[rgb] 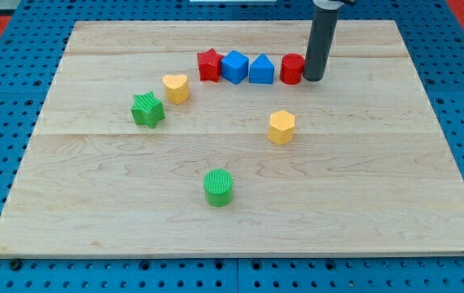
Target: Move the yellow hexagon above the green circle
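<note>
The yellow hexagon (282,127) lies right of the board's middle. The green circle (218,187) stands below and to the left of it, toward the view's bottom. My tip (313,79) is near the view's top, touching or right beside the right side of a red round block (291,70). The tip is well above the yellow hexagon and a little to its right, apart from it.
A row at the top holds a red star (208,64), a blue cube (234,67), a blue house-shaped block (261,70) and the red round block. A yellow heart (176,87) and a green star (147,110) lie at the left. The wooden board (94,220) sits on blue pegboard.
</note>
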Action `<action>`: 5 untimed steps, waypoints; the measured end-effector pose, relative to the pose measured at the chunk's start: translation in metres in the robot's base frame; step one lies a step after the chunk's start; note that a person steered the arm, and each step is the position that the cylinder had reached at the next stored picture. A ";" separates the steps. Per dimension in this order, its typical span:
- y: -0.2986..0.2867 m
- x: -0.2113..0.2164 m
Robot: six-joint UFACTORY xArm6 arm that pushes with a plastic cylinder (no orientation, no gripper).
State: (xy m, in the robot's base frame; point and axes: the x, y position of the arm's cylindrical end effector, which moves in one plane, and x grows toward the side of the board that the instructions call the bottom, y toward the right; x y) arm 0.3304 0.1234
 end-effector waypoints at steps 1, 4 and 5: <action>0.000 0.000; -0.018 0.062; -0.034 0.062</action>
